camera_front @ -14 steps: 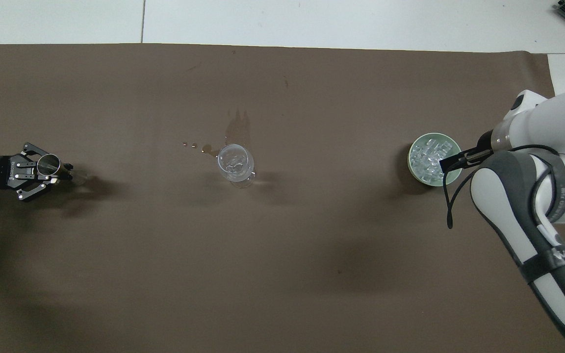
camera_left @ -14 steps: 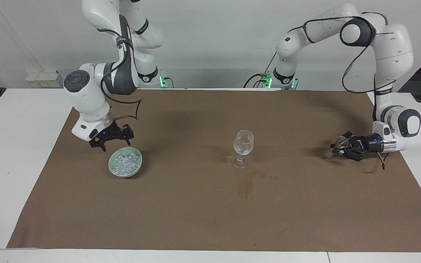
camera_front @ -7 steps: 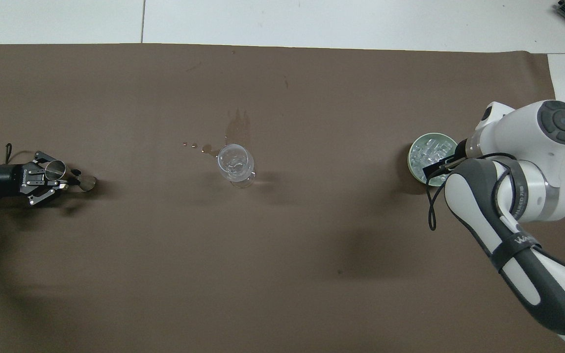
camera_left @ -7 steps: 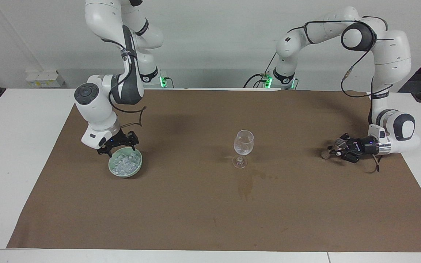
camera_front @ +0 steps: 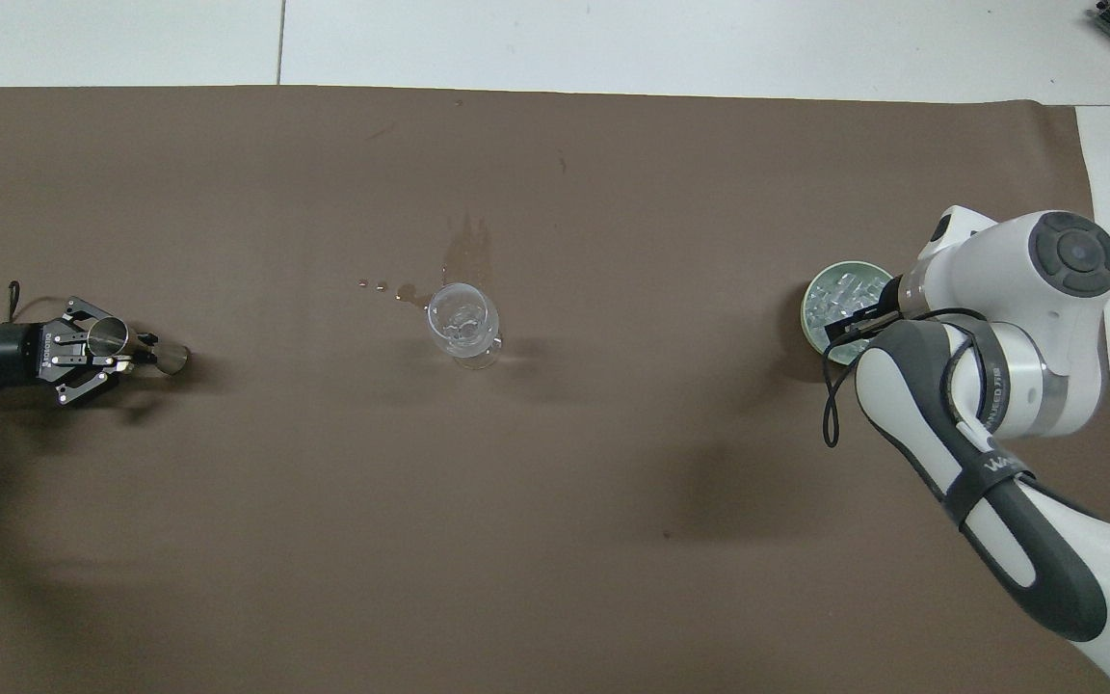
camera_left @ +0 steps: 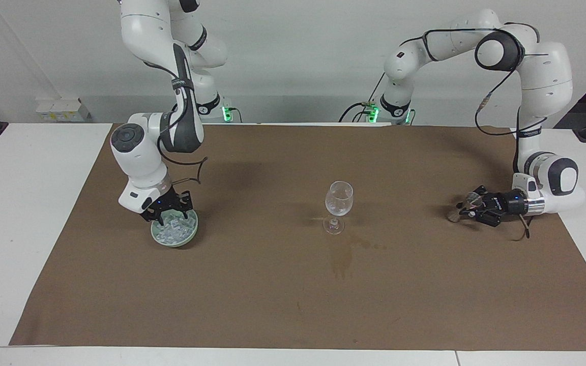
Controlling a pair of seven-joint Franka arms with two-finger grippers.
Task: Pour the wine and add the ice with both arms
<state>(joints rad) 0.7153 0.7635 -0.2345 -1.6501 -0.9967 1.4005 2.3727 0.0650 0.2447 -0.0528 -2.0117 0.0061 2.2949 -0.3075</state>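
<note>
Left gripper low over the brown mat at the left arm's end of the desk, lying sideways and clamped on a small shiny metal cup with a second metal cup at its other end. Stemmed glass stands mid-mat, well apart from both grippers, with wet stains and drops just beside it, farther from the robots. Right arm covers the near edge of the green bowl of ice; right gripper only shows as a dark bit over the bowl, fingers hidden.
</note>
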